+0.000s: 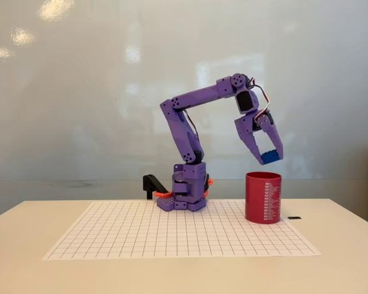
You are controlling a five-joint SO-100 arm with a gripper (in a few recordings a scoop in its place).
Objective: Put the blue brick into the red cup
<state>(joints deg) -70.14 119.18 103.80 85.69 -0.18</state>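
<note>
The dark red cup (pixel 263 197) stands upright on the right part of the white grid sheet (pixel 172 236), with a strip of small white marks down its side. My purple gripper (pixel 267 157) hangs just above the cup's open mouth, pointing down and slightly right. It is shut on the small bright blue brick (pixel 270 156), which sits between the fingertips a short way above the rim, not touching the cup.
The purple arm's base (pixel 187 193) stands at the back middle of the grid sheet, with a black and orange clamp (pixel 154 185) at its left. A small black item (pixel 294 217) lies on the table right of the cup. A pale wall rises behind.
</note>
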